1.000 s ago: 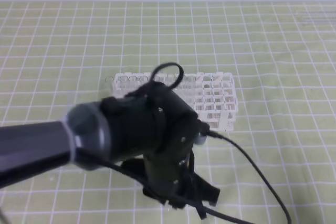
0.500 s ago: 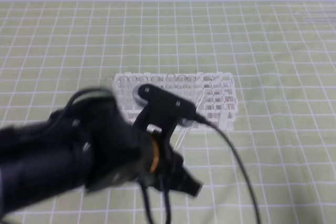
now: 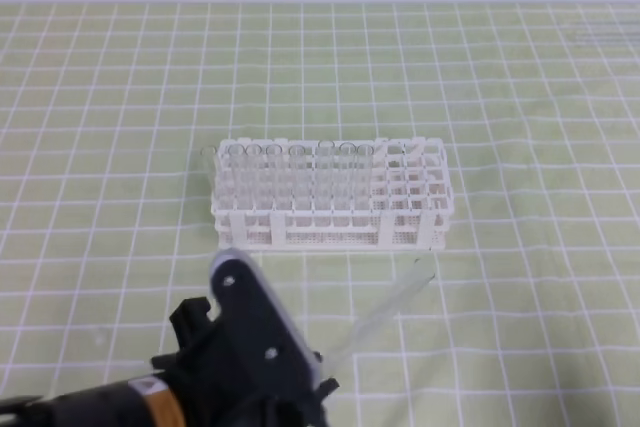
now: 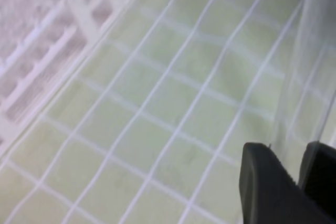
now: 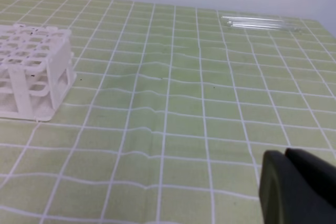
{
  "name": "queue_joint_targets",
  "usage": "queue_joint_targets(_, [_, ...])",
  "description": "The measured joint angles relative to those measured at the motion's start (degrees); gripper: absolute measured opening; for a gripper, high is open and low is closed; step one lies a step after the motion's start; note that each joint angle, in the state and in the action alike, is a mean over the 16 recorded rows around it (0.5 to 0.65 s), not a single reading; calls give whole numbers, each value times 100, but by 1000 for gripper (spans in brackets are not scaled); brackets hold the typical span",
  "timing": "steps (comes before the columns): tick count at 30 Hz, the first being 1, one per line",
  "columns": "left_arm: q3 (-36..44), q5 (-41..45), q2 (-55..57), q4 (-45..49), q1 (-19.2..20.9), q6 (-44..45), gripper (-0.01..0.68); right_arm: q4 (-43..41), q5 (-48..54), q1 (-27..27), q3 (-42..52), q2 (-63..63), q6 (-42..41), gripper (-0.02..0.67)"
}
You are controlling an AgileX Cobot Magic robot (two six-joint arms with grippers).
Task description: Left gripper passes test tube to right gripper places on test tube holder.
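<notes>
Sitting low at the bottom left of the exterior high view: the left gripper [image 3: 300,392], black, with a grey top plate and a small orange-white label on the wrist. Clamping the test tube [image 3: 385,309] by its lower end, jaws closed onto the glass. Slanting up and to the right from the gripper, the clear tube, its open rim ending near the front right corner of the test tube holder [image 3: 330,195] but apart from it.

Standing at the middle of the green grid-lined mat [image 3: 520,97]: the white lattice rack, with several other clear tubes [image 3: 290,172] standing upright in its left and middle holes.

Showing in the left wrist view: two black fingers [image 4: 268,187] at the lower right corner, pressing the tube [image 4: 310,61] between them; the glass rising along the right edge, blurred. Filling the upper left corner of that view, a blurred part of the rack [image 4: 47,40], with mat squares lying between.

Showing in the right wrist view: the right gripper [image 5: 294,182] at the lower right, black fingers [image 5: 278,187] lying together, holding nothing, hanging over bare mat. Standing at the left edge there, one end of the rack [image 5: 37,72]. Lying flat on the mat far back at the upper right, a few spare glass tubes [image 5: 260,22], side by side.
</notes>
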Motion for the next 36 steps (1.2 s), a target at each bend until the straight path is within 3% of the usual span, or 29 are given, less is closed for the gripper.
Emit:
queue_joint_targets(6, [309, -322, -400, 47, -15, -21, 135, 0, -1, 0, 0, 0, 0, -18])
queue_joint_targets(36, [375, -175, -491, 257, -15, -45, 135, 85, -57, 0, 0, 0, 1, -18])
